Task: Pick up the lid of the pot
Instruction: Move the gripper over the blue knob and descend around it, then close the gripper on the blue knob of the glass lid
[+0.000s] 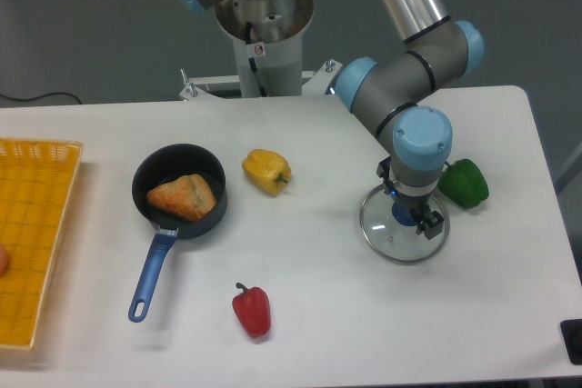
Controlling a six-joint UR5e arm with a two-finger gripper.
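The gripper (pixel 409 197) hangs over the pot lid (pixel 386 241) with its jaws apart, a clear gap showing between the two fingertips. The lid's blue knob (pixel 402 214) shows beside and partly between them; whether either finger touches it cannot be told from this view, and no grip on it can be seen. The lid, round with a pale rim, lies flat on the white table (pixel 300 270), to the right in the camera view. Just beyond its upper right edge lies a green pepper (pixel 466 184). A yellow pepper (pixel 266 171) lies left of the lid, near a black pan (pixel 215 223) that holds a brown, bread-like piece (pixel 182 197); the pan's blue handle (pixel 151 277) points toward the lower left. A red pepper (pixel 253 312) lies nearer the camera, and a yellow-orange crate (pixel 36 243) stands at the left edge.
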